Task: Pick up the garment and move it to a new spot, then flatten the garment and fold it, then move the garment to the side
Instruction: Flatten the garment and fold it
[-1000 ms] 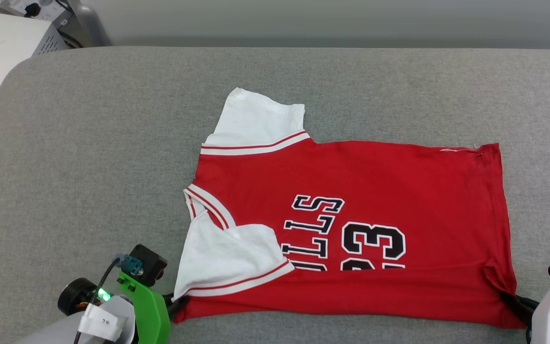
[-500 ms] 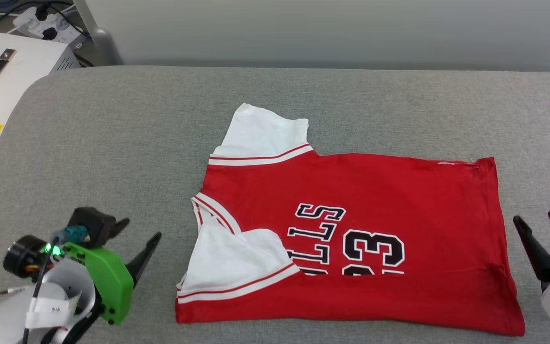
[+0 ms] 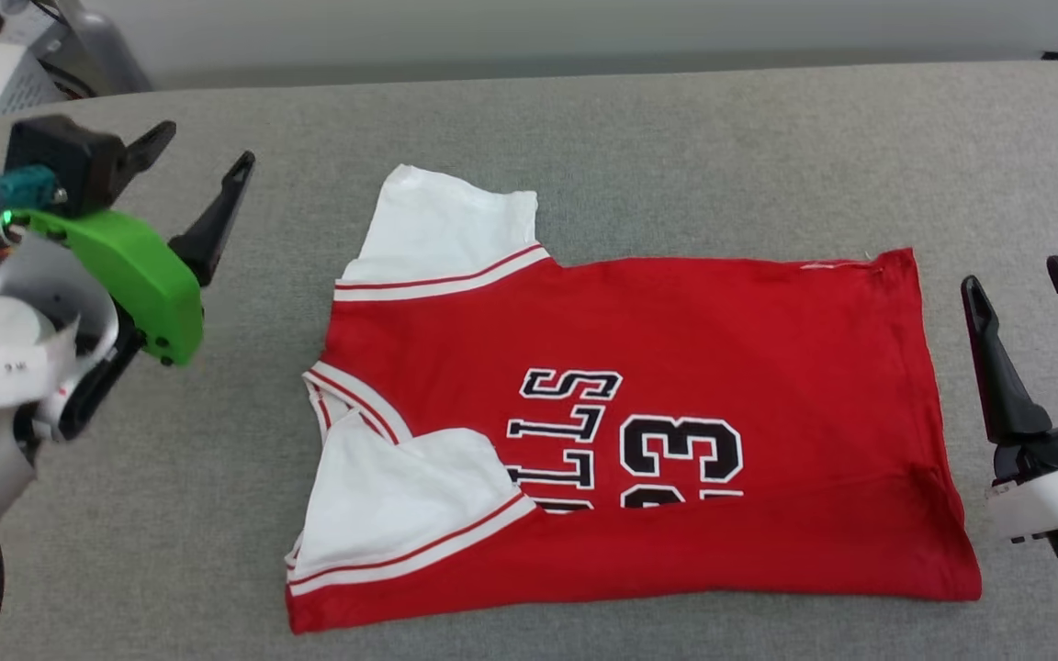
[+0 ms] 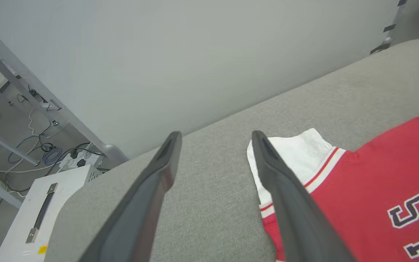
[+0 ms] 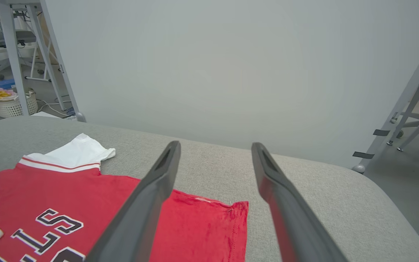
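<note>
Two grippers, both spread wide, nothing in them. left gripper (image 3: 203, 145) hovers at 10 o'clock of shirt, right gripper (image 3: 1014, 275) at 3 o'clock, just beside hem. shirt (image 3: 639, 431) lies mid grey cushion (image 3: 676, 119), collar toward 9, near long edge folded over I think, layers hard to count. Thin soft jersey: light, floppy, will sag and slide on itself. Best pinch spots: far sleeve (image 3: 446, 229) at 11, hem corner (image 3: 896, 266) at 1.

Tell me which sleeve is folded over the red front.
The near sleeve: it lies folded inward, hiding part of the letters. The far sleeve sticks out onto the grey surface.
</note>
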Available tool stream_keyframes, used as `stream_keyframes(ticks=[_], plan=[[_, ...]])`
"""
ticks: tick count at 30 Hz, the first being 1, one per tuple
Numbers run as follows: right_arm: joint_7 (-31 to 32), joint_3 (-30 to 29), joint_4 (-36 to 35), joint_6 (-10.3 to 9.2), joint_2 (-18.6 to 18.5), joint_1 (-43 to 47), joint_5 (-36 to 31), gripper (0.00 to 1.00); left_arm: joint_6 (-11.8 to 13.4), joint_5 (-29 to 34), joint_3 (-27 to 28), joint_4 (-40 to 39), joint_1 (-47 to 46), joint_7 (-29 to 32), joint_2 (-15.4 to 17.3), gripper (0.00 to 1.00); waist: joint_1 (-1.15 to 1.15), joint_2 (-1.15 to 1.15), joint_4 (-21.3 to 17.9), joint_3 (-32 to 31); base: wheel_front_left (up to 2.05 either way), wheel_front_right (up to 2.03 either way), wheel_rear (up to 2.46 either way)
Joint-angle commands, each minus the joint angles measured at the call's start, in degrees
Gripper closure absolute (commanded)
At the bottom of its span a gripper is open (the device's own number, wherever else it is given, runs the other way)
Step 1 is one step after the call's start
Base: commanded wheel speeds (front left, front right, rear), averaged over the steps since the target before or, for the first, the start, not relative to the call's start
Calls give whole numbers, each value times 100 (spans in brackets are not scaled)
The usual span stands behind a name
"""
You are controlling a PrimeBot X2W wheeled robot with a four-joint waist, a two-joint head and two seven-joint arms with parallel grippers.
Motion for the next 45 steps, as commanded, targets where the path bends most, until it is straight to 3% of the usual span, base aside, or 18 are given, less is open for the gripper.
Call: stream_keyframes(ticks=[1, 8, 12, 20, 31, 32, 33, 40, 45], plan=[[-39, 56, -80, -4, 15, -125, -54, 0, -97, -94, 41, 92, -219, 125, -59, 0, 0, 0, -341, 426, 0, 0, 0], [-93, 324, -332, -4, 39, -444, -170, 0, -903, -573, -25, 798, -1393, 1822, -223, 0, 0, 0, -694, 1150, 0, 0, 0], [-142, 433, -297, -4, 31, -629, -205, 0, -1173, -828, -234, 1091, -1916, 2979, -369, 0, 0, 0, -823, 1472, 0, 0, 0], [-231, 601, -149, -4, -8, -1007, -202, 0, -1308, -914, -559, 1668, -2720, 4369, -698, 0, 0, 0, -1027, 2005, 0, 0, 0], [-374, 788, 139, -4, -11, -1343, -180, 0, -1390, -709, -1003, 2304, -3006, 4772, -969, 0, 0, 0, -1144, 2323, 0, 0, 0], [-380, 781, 156, -4, -12, -1347, -179, 0, -1393, -707, -1045, 2314, -2985, 4790, -961, 18, 0, 0, -1143, 2316, 0, 0, 0], [-389, 770, 188, -4, -14, -1358, -174, 0, -1397, -728, -1107, 2332, -2936, 4802, -947, 100, 0, 0, -1139, 2293, 0, 0, 0], [-306, 594, 213, -4, -219, -1473, -157, 0, -1404, -664, -1358, 2114, -2860, 4345, -896, 100, 0, 0, -1002, 2010, 0, 0, 0], [466, 604, 275, -4, -948, -1776, 192, 0, -1405, -615, -1419, 1873, -2843, 3641, -900, 100, 0, 0, -794, 1689, 0, 0, 0]])
